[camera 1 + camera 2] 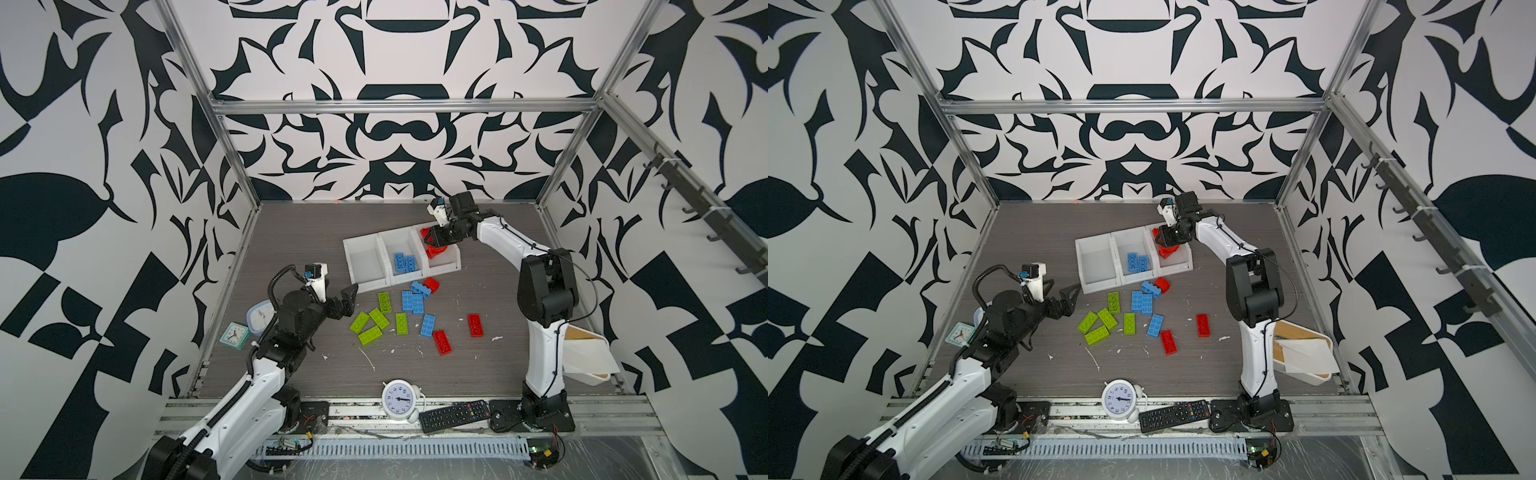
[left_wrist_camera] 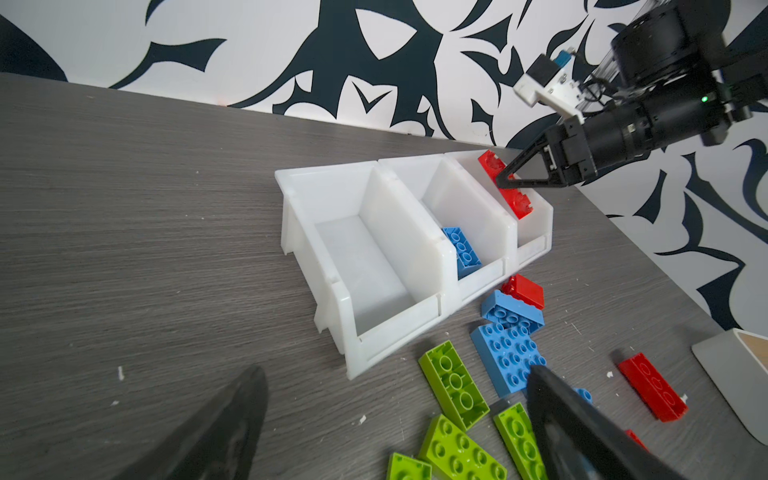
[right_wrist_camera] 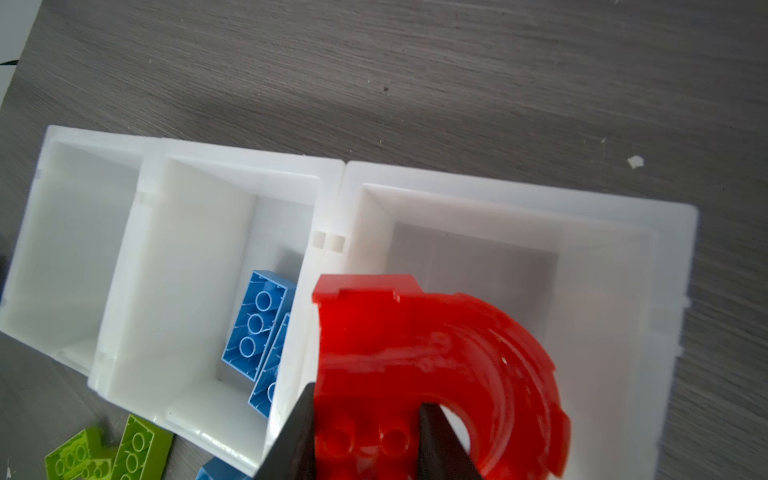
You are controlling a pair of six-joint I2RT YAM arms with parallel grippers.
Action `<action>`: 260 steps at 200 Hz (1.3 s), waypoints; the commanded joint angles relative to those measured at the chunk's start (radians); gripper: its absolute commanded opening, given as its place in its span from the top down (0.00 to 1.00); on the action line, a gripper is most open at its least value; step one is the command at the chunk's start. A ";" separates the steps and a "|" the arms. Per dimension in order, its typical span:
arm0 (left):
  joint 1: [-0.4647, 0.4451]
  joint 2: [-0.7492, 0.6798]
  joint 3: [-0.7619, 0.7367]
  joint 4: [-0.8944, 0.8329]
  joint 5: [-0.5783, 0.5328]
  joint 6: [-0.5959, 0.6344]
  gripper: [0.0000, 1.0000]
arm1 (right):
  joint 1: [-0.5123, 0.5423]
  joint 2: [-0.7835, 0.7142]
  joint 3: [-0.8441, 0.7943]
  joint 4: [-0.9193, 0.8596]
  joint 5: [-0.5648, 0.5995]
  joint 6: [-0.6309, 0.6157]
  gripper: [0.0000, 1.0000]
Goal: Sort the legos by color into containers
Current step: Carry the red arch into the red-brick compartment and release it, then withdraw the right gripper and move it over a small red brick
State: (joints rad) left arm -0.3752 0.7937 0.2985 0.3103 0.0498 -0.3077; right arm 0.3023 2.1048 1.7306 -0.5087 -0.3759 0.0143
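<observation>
Since red belongs in the end bin (image 3: 519,199) of the containers (image 1: 361,243), the red arch piece (image 3: 436,345) hangs at that bin's mouth, next to the bin holding blue bricks (image 3: 257,324). Right jaws: narrow, clamped on the arch's studded foot. Left jaws: wide apart, empty, above the counter (image 1: 291,232) near the loose green legos (image 1: 376,322).

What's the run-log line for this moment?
right gripper: shut on red arch piece, over end bin | left gripper: open, empty | middle bin: two blue bricks
</observation>
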 commanded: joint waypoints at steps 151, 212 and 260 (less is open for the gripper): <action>-0.002 -0.031 0.000 -0.001 0.041 -0.005 0.00 | 0.033 -0.537 -0.389 0.008 0.062 0.115 0.37; -0.001 -0.034 -0.019 0.044 0.083 -0.024 0.00 | 0.239 -0.925 -0.801 -0.006 0.290 0.253 0.38; -0.002 0.000 -0.013 0.064 0.115 -0.016 0.00 | 0.435 -0.967 -0.883 -0.100 0.486 0.348 0.38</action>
State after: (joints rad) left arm -0.3752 0.7887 0.2886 0.3416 0.1219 -0.3187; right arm 0.6838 1.1572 0.8684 -0.5549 -0.0452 0.2852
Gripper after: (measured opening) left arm 0.996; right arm 0.621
